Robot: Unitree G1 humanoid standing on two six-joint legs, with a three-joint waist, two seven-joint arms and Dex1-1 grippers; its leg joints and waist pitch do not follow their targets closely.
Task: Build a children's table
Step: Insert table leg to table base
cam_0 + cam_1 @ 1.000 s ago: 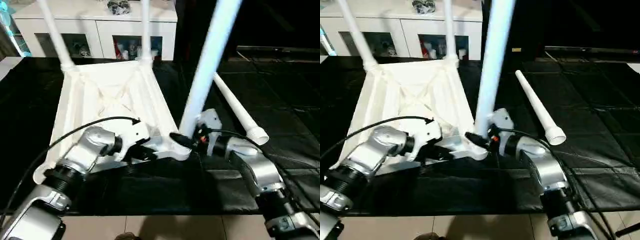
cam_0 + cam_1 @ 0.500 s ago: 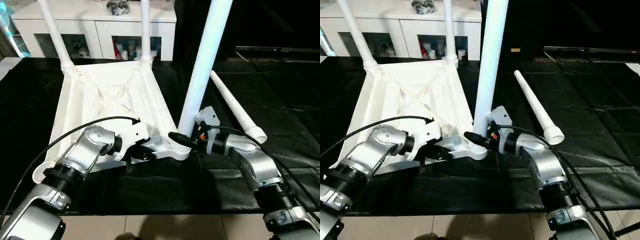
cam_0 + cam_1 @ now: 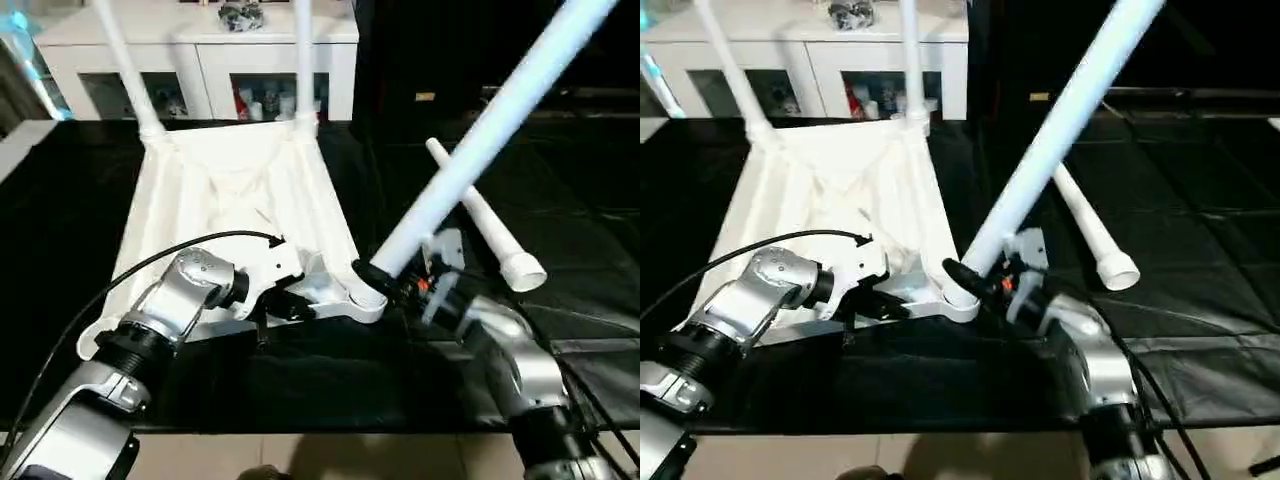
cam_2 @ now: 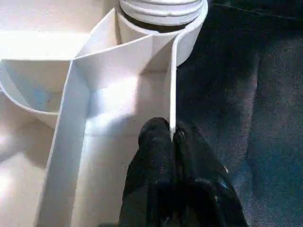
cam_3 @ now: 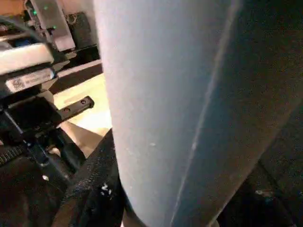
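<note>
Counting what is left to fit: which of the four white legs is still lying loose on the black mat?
The long white tapered tube leg lying flat on the black mat, right of the tabletop; two others stand in far sockets, one is held tilted.

You see one white plastic rectangular tabletop [image 3: 240,190] lying ribbed side up on the black mat [image 3: 60,230], and four long white tapered tube legs: two upright [image 3: 128,70] [image 3: 303,60], one tilted [image 3: 480,140], one loose [image 3: 485,228]. Two black-fingered grippers [image 3: 292,307] [image 3: 375,280] and one white glass-door cabinet [image 3: 200,55] complete the count.
</note>
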